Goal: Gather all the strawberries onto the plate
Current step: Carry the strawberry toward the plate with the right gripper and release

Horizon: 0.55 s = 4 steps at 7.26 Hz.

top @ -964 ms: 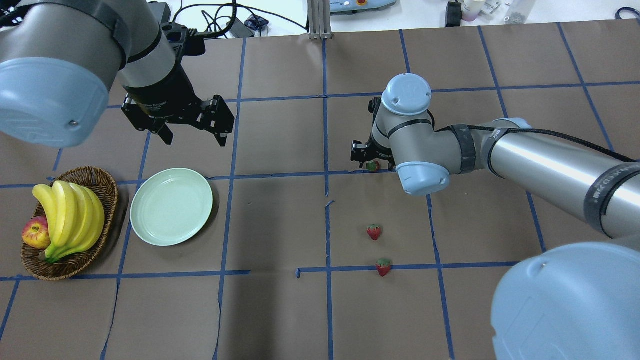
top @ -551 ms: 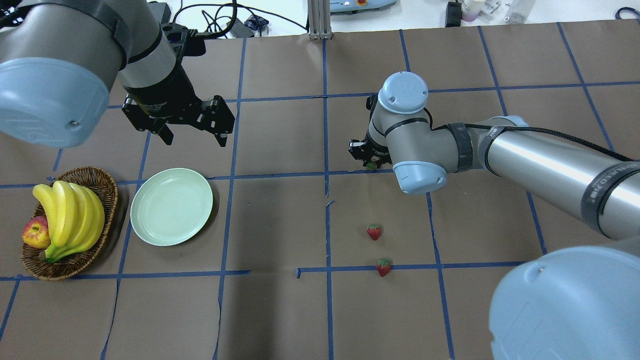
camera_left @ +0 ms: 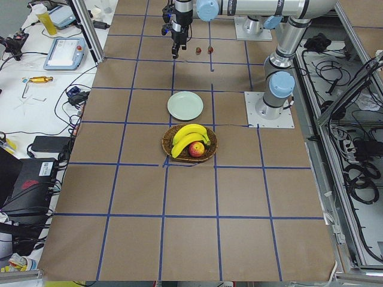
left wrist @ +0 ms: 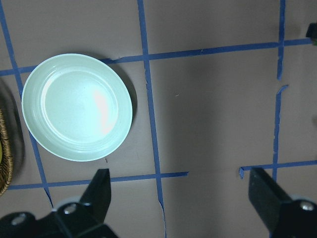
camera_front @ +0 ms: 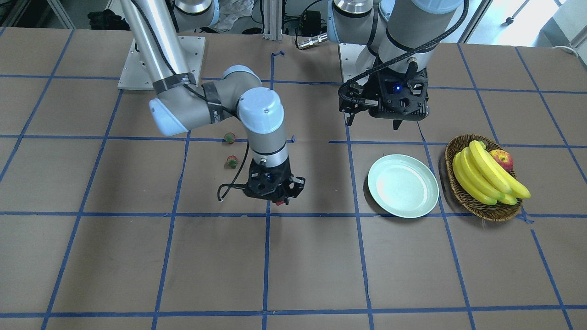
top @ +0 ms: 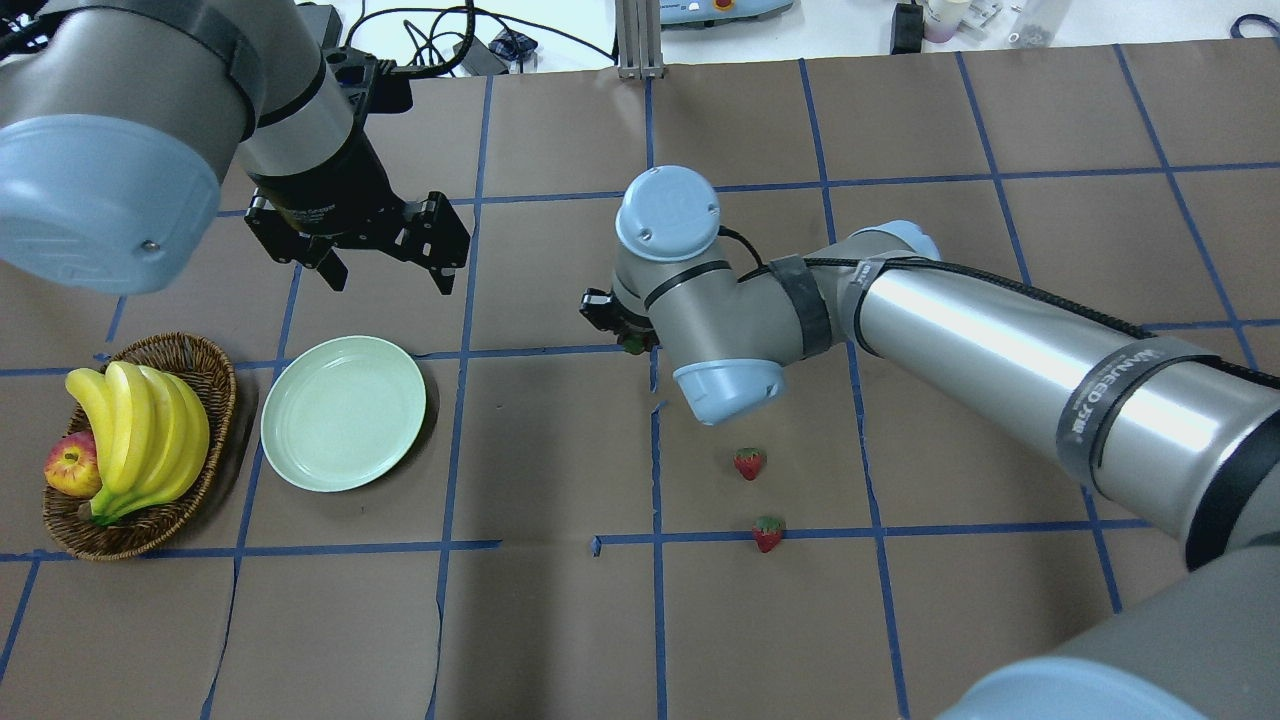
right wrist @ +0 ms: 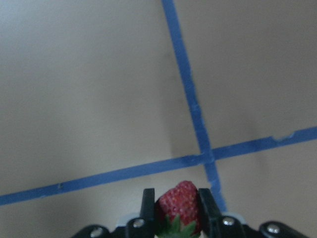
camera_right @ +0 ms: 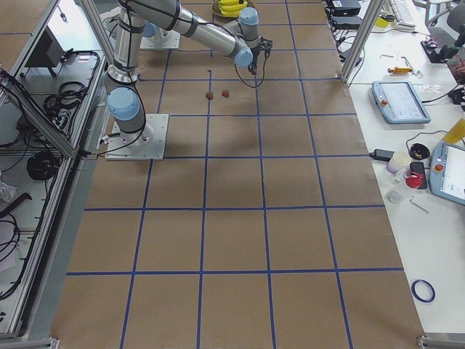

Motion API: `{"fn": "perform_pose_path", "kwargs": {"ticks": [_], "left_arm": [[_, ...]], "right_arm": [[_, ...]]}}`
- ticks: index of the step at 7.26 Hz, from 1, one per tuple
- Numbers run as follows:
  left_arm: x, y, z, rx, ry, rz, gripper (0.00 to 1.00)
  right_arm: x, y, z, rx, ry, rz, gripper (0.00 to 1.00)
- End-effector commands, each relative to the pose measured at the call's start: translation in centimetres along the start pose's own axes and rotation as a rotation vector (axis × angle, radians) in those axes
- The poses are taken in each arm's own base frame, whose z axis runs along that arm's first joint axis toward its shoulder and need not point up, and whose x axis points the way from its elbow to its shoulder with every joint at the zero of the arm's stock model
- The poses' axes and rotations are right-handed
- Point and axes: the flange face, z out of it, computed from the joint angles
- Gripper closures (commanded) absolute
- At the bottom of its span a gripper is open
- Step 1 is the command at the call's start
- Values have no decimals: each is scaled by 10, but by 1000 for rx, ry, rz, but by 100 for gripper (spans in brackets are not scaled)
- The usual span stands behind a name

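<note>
R gripper (right wrist: 177, 208) pinches 1 berry (right wrist: 181, 196); step: carry to plate (top: 343, 413). Next: centre over it, let go. L gripper (top: 390, 277) fingers spread, empty. 2 berries (top: 748, 463), (top: 767, 533) to go.

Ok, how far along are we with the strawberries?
Done: nothing delivered, the plate is empty. In hand: the right end effector is shut on one strawberry, well short of the plate. Left: dropping that one, plus two strawberries lying on the table. The left end effector is open and empty, beyond the plate.
</note>
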Motion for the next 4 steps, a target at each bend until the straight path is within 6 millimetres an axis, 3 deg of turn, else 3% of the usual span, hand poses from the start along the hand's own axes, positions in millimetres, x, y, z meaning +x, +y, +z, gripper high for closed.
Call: {"fn": "perform_pose_path", "kwargs": {"ticks": [1,2,3,4], "left_arm": [[-1,0,-1,3,0,3,0],[0,0,0,0,0,1,0],[0,0,0,2,0,1,0],[0,1,1,-1,1,4,0]], "right_arm": [[-43,60,13,-32,0,-28,100],[-44,62,14,-35,0,-31,76],[-44,64,14,-37,0,-31,1],[-42,64,12,-34,3,-34,0]]}}
